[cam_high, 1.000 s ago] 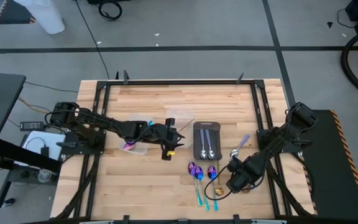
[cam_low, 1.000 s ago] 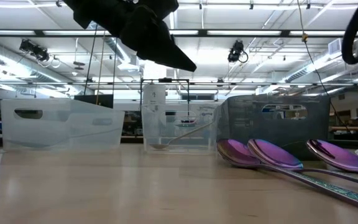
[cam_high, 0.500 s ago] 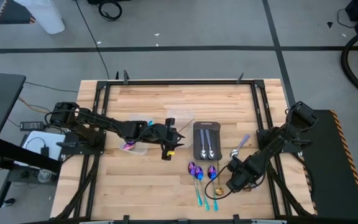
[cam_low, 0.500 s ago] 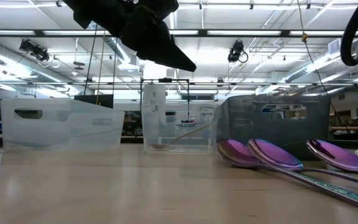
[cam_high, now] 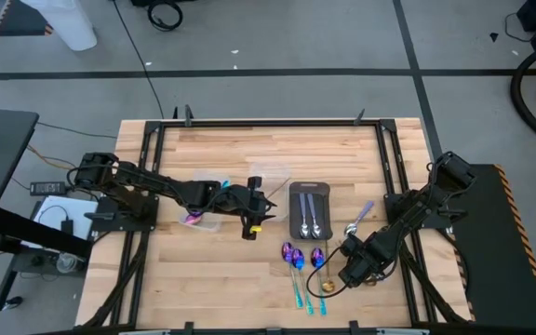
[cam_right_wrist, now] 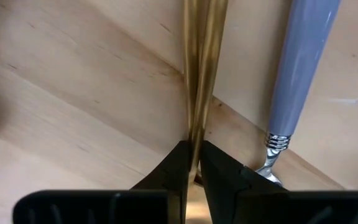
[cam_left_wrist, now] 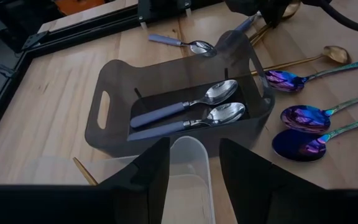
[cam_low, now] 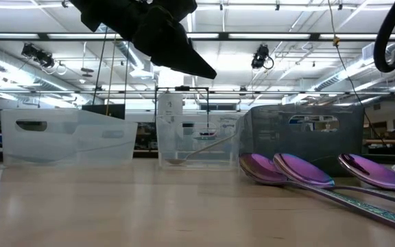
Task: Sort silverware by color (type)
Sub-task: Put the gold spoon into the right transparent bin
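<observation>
The right gripper is working near the table's right front edge, clenched on a gold spoon beside a blue-handled spoon. The left gripper is hovering unclenched over a clear tub; bare wood is lying in front.

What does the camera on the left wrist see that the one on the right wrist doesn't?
Only the left wrist view shows the dark grey tray holding two grey-handled spoons, three purple spoons on the table, and the open left gripper above a clear tub. Only the right wrist view shows, close up, the right gripper shut on a gold handle. Both show the wooden table and a loose grey-handled spoon.
</observation>
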Robot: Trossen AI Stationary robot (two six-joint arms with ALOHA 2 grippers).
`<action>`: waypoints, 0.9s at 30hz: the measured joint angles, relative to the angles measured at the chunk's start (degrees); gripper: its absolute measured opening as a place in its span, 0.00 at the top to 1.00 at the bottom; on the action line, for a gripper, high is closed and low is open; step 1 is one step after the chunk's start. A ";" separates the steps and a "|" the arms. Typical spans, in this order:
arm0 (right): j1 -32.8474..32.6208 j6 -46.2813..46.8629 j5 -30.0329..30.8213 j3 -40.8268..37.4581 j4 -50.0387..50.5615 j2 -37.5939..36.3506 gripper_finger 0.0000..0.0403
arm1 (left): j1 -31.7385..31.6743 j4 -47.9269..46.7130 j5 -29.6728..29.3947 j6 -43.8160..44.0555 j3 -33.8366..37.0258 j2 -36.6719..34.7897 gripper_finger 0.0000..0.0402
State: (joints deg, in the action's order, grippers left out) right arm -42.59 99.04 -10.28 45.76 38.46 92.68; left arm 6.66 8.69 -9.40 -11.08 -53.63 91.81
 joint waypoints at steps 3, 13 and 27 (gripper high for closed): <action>0.00 0.19 -0.15 0.00 -0.01 -0.02 0.88 | 0.02 -0.06 0.01 0.34 0.00 0.00 0.63; 0.02 0.23 -2.53 0.09 -0.21 -0.07 0.88 | 0.00 -0.44 0.01 0.41 0.00 0.00 0.63; 0.02 1.33 1.30 0.13 1.14 -4.75 0.88 | 0.02 -0.48 0.01 1.51 0.00 0.00 0.63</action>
State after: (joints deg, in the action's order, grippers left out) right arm -42.57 100.37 -8.98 45.89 39.59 87.93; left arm 6.68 8.21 -9.39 -9.57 -53.63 91.81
